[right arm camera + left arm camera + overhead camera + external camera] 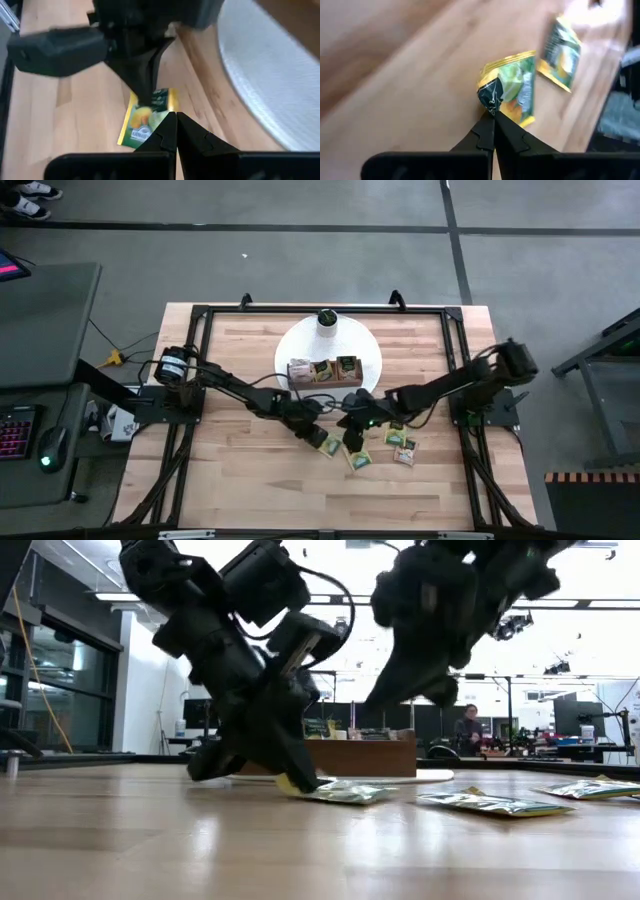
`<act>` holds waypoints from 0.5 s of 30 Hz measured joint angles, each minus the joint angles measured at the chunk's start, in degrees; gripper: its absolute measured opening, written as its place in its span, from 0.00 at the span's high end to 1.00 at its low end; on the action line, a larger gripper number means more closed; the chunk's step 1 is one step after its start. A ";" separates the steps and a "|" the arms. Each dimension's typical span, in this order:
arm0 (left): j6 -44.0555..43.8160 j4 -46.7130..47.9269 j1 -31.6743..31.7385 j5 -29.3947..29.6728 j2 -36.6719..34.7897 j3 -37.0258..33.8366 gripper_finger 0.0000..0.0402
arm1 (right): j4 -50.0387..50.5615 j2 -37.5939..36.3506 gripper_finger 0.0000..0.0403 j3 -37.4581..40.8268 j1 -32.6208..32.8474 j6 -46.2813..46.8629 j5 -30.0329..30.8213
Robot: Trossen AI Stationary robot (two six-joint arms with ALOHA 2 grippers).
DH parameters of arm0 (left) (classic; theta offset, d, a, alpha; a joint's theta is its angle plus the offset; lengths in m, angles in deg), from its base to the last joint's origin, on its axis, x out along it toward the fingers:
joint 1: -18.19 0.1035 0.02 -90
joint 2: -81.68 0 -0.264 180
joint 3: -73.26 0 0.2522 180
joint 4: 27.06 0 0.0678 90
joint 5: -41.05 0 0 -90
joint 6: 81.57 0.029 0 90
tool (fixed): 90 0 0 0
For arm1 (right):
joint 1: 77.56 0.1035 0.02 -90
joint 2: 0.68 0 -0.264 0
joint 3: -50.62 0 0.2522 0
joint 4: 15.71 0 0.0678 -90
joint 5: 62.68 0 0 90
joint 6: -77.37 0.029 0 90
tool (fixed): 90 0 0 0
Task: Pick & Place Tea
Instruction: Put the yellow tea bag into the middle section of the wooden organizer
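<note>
Pinched between the closed left gripper (pixel 492 114) fingers is one corner of a green-and-yellow paper tea sachet (pixel 512 90); overhead, it lies near a white round plate (pixel 368 348); the right gripper (pixel 176 117) is seen shut, empty

Two robot arms, left (pixel 215 380) and right (pixel 450 385). About four tea sachets (pixel 404 450) lie on the table (pixel 240 470), count uncertain. One wooden tray (pixel 325 372), one white plate (pixel 365 345), one white cylinder (pixel 326 322).

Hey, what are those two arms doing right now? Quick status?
Left gripper shut on a green tea sachet at table level. Right gripper shut, empty, close above it. More sachets lie nearby; nothing blocking.
</note>
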 joint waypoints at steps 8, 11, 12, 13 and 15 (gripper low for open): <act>15.29 26.66 0.73 2.62 -6.01 12.26 1.00 | 12.03 -12.94 1.00 -0.04 0.00 0.20 4.46; 22.66 40.22 1.50 8.24 -7.11 20.99 1.00 | 15.73 -17.07 1.00 -0.06 0.00 0.42 7.01; 25.34 45.61 1.60 10.84 -7.19 24.02 1.00 | 16.84 -18.21 1.00 -0.07 0.00 0.42 7.73; 28.05 50.71 1.66 13.32 -7.18 27.02 1.00 | 18.04 -19.07 1.00 -0.07 0.00 0.43 8.67; 33.44 58.24 2.28 18.59 -7.01 32.90 1.00 | 19.48 -20.64 1.00 -0.07 0.00 0.43 9.97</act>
